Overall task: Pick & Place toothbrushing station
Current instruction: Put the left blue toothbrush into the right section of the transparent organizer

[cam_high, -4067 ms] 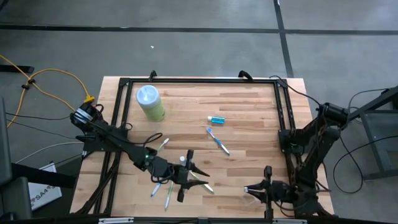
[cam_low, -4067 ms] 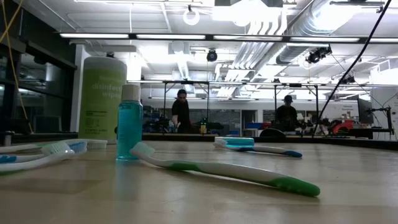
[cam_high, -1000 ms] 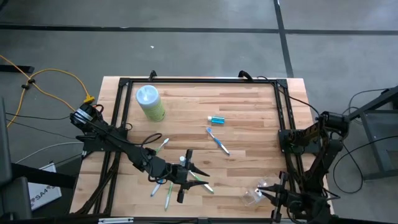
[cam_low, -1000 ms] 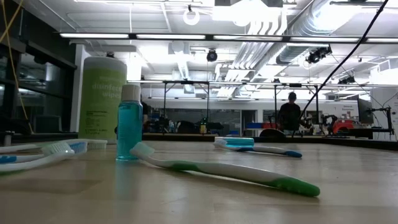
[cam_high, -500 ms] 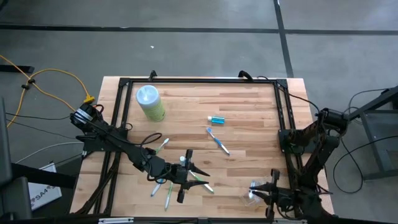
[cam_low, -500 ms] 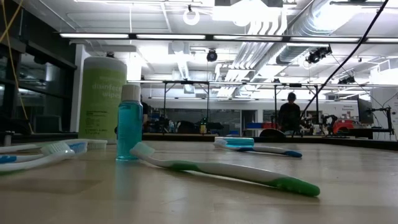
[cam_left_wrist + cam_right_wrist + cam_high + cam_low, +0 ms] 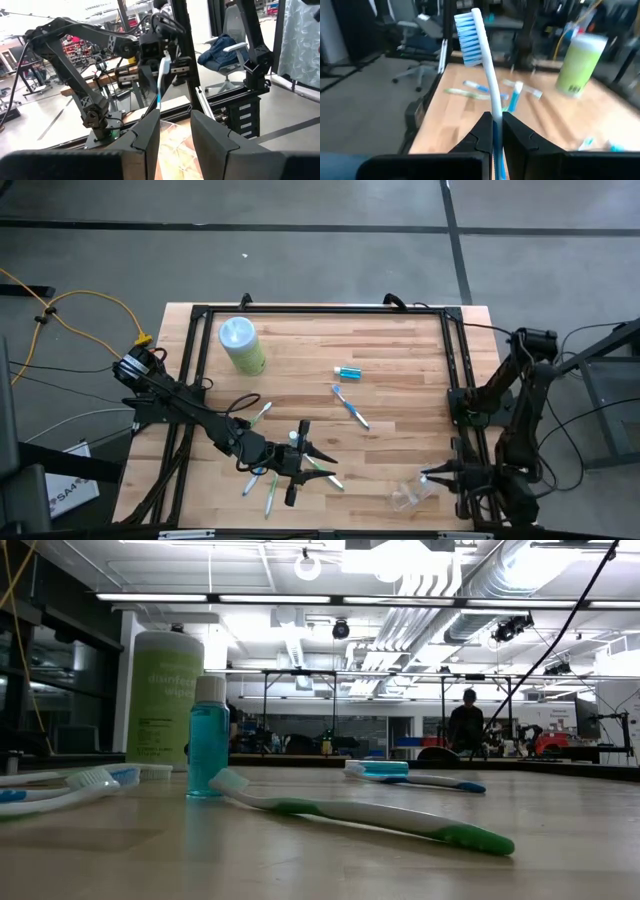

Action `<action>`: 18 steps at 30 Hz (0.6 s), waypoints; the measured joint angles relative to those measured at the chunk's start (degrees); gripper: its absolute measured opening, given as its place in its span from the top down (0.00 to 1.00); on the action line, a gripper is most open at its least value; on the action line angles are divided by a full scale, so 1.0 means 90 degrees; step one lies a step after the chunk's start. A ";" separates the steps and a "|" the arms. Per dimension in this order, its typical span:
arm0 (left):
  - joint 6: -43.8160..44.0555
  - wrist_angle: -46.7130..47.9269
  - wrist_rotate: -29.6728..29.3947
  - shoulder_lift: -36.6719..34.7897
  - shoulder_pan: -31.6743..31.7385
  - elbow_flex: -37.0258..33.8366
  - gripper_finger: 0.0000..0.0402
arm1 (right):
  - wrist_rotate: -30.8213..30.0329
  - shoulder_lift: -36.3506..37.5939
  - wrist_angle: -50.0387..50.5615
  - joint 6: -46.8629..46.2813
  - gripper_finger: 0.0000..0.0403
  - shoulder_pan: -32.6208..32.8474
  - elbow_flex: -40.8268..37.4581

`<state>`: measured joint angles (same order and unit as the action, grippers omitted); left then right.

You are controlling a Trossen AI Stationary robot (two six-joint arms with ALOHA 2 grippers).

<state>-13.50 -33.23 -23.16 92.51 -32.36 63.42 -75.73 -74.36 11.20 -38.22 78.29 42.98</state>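
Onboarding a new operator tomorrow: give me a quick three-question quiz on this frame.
1. True or false: the right gripper is shut on a toothbrush with blue bristles.
2. The clear cup sits nearest to: A) the green canister, B) the right gripper, C) the small blue tube.
3. Fill in: the left gripper has its jaws ____.
Key: 1 true; 2 B; 3 open.
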 joint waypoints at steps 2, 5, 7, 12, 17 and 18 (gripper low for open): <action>-0.0002 0.0000 -0.0002 0.0000 0.0000 0.0000 0.74 | 0.0084 0.0038 0.0570 -0.0738 0.97 0.0108 0.0002; -0.0002 0.0000 0.0000 0.0000 0.0000 0.0000 0.74 | -0.0036 0.0002 0.1098 -0.1437 0.97 0.0371 0.0002; -0.0002 0.0000 -0.0001 0.0000 0.0000 0.0000 0.74 | -0.0328 0.0002 0.1254 -0.1712 0.97 0.0603 0.0002; -0.0005 0.0000 0.0000 0.0000 0.0000 0.0000 0.74 | -0.1066 0.0002 0.1822 -0.2507 0.97 0.1189 0.0012; -0.0005 -0.0002 -0.0002 0.0000 0.0000 0.0000 0.74 | -0.1475 -0.0070 0.2189 -0.3452 0.97 0.1491 -0.0202; -0.0005 -0.0002 -0.0001 0.0000 0.0000 0.0000 0.74 | -0.1496 -0.0097 0.2199 -0.3620 0.97 0.1505 -0.0307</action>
<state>-13.54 -33.26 -23.17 92.51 -32.36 63.42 -89.19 -75.23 30.99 -70.80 91.84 40.22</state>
